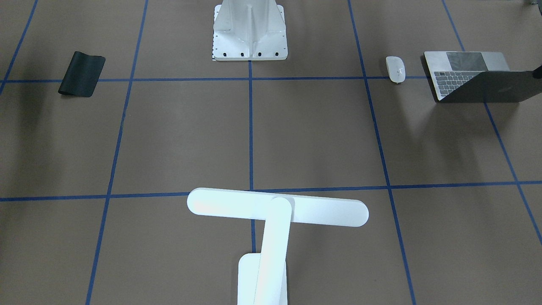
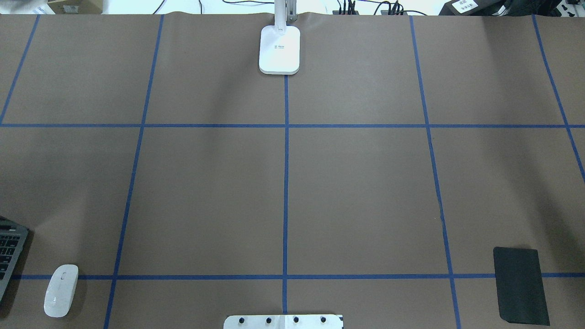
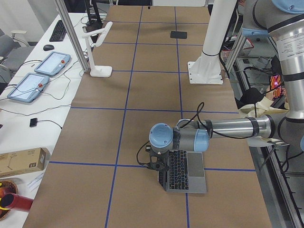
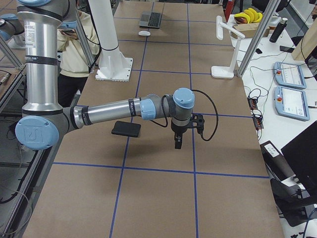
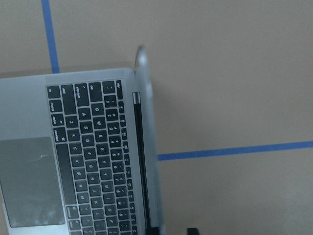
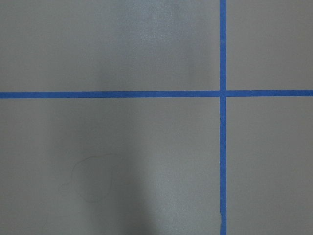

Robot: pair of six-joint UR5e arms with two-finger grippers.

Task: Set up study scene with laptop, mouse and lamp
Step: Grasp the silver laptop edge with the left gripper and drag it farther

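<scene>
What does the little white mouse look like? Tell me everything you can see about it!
The mouse is small, white and oval, with a shiny, smooth shell that looks like plastic and a thin line along its top. It lies flat on the brown table, right across a blue tape line. The open laptop is beside it, with a gap between them. Only the table touches it.

Grey laptop (image 1: 499, 87) open (lid partly raised), white oval mouse (image 1: 395, 69) flat just beside it; white lamp (image 1: 277, 212) stands upright, well apart from both.
</scene>
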